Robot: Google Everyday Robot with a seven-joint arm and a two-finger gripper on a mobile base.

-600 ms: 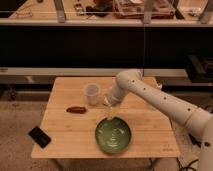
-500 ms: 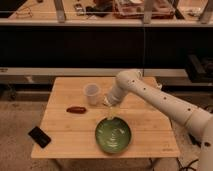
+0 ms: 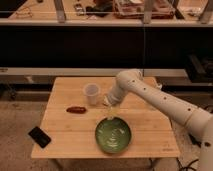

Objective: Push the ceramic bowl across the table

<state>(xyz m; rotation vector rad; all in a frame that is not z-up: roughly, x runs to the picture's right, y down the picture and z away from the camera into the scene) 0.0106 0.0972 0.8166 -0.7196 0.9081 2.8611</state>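
Observation:
A green ceramic bowl (image 3: pixel 113 136) sits on the wooden table (image 3: pixel 65 127) near its front edge, right of centre. My gripper (image 3: pixel 109 113) hangs from the white arm (image 3: pixel 150 95) that reaches in from the right. It is just behind the bowl's far rim, at or very close to it. I cannot tell whether it touches the rim.
A white cup (image 3: pixel 92 94) stands behind and left of the gripper. A small red-brown object (image 3: pixel 76 109) lies left of the bowl. A black phone (image 3: pixel 39 136) lies at the table's front left corner. Dark shelving runs behind the table.

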